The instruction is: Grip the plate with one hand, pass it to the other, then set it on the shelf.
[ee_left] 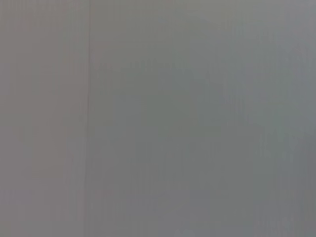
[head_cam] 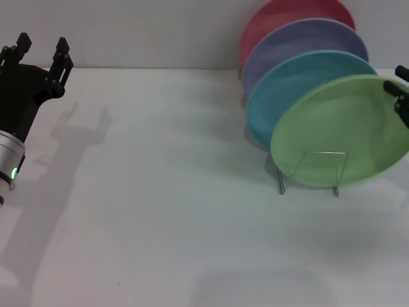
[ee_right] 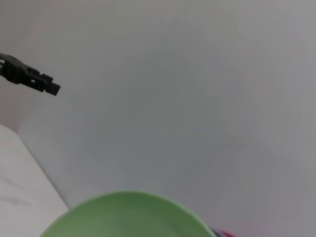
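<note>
The light green plate (head_cam: 339, 131) stands on edge in the front slot of the wire shelf (head_cam: 283, 182), at the right of the table. Its upper rim also fills the lower part of the right wrist view as the plate (ee_right: 128, 217). My right gripper (head_cam: 399, 96) shows only as black parts at the frame's right edge, right by the plate's rim; whether it touches is unclear. Far to the left my left gripper (head_cam: 42, 48) is raised above the table, open and holding nothing. The left wrist view shows only a blank grey surface.
Behind the green plate, a sky-blue plate (head_cam: 287, 89), a lavender plate (head_cam: 287, 45) and a red plate (head_cam: 275, 16) stand in the same rack. The white table (head_cam: 160, 192) stretches left and forward. A pale wall rises behind it.
</note>
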`<state>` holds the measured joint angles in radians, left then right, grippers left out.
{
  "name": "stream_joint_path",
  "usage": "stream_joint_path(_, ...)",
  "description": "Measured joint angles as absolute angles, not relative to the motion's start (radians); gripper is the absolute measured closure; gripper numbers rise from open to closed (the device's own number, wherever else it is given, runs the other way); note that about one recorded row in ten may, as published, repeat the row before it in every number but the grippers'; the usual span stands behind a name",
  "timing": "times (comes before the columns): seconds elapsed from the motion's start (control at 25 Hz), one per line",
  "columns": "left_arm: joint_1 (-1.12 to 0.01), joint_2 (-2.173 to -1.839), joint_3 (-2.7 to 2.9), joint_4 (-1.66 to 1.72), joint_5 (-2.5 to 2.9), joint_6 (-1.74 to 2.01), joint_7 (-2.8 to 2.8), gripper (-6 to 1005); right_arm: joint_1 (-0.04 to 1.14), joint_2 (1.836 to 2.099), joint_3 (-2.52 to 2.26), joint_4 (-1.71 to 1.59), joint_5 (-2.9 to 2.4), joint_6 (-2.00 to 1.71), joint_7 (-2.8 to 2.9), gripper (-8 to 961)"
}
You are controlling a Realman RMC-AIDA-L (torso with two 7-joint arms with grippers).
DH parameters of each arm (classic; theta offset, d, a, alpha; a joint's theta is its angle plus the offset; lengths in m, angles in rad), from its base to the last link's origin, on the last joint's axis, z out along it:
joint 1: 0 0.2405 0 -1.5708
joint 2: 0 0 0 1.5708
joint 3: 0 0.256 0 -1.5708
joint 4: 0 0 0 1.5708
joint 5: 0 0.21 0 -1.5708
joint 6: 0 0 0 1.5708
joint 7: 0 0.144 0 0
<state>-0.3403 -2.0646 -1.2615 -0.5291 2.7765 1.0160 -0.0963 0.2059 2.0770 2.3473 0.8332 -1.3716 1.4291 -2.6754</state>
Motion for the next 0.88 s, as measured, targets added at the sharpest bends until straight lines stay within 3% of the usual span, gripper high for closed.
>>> stream_joint_path(0.48,-0.342,-2.065,-1.247,-0.529,2.777,1.015,-0.095,361,0.203,2.079,2.340,0.800,-1.369,1.447,-2.672,732)
stream_joint_path(0.68,-0.341,-2.065,-1.247,-0.529,2.776,1.015,-0.093,360,0.206,2.079,2.338,0.789,-1.374,1.456,-2.673,530)
stream_joint_path(0.88,-0.342,-2.065,-1.247,-0.529,2.776,1.015,-0.092,360,0.192,2.080,2.350,0.785,-1.354,1.534,-2.671,428)
